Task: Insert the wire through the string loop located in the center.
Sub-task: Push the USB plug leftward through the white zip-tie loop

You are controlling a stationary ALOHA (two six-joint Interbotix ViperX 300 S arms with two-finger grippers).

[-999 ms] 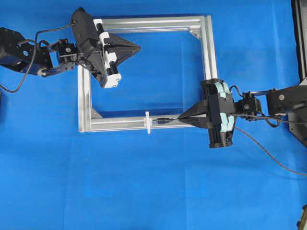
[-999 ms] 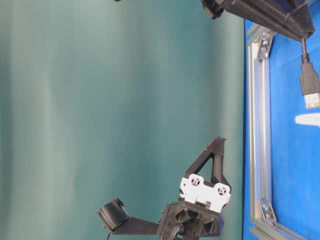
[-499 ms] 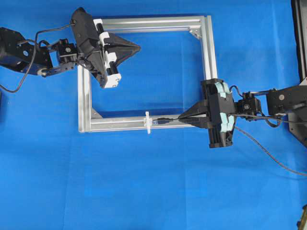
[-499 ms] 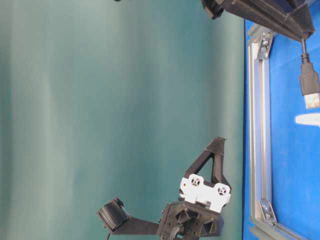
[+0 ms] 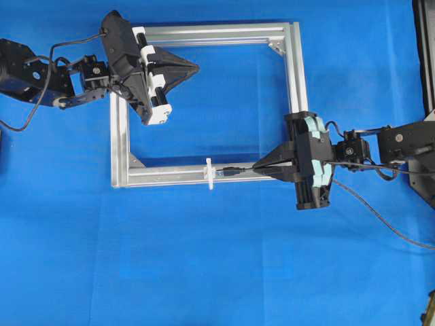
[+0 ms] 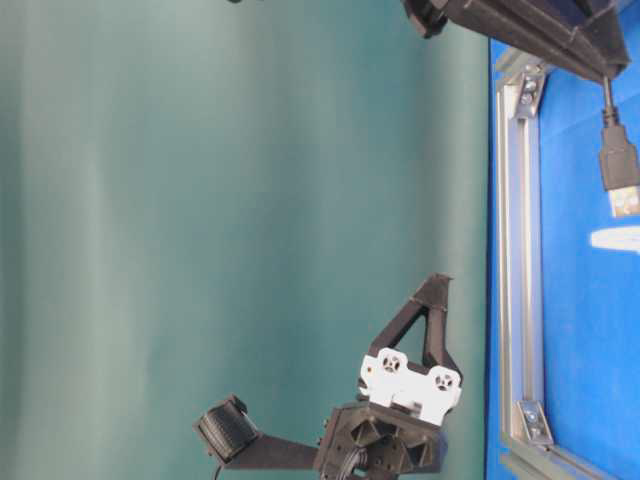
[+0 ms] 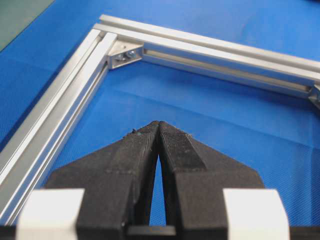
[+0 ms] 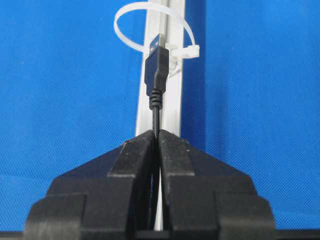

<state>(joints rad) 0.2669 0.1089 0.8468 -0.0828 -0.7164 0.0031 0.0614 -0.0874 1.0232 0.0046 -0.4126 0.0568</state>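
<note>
Wire [image 5: 234, 170] sits pinched in the right hand [image 5: 257, 166], plug end poking out toward 9 o'clock, tip just short of the string loop [image 5: 210, 174] on the bottom bar of the aluminium frame [image 5: 292, 68].

Left to right in the overhead view: left hand [image 5: 196, 66] is clamped shut on nothing, hovering inside the frame's 11 o'clock corner, well apart from the loop. Loop stands upright across the bar at 6 o'clock of the frame. Right hand comes in from 3 o'clock.

Right wrist view: plug [image 8: 156, 65] lines up roughly with the loop opening [image 8: 152, 30], loop looks thin and floppy.

Risks, as a guess: plug tip catches the loop strand and pushes it flat instead of passing through; short free length of wire flexes and drifts off-centre; plug scrapes the bar.
</note>
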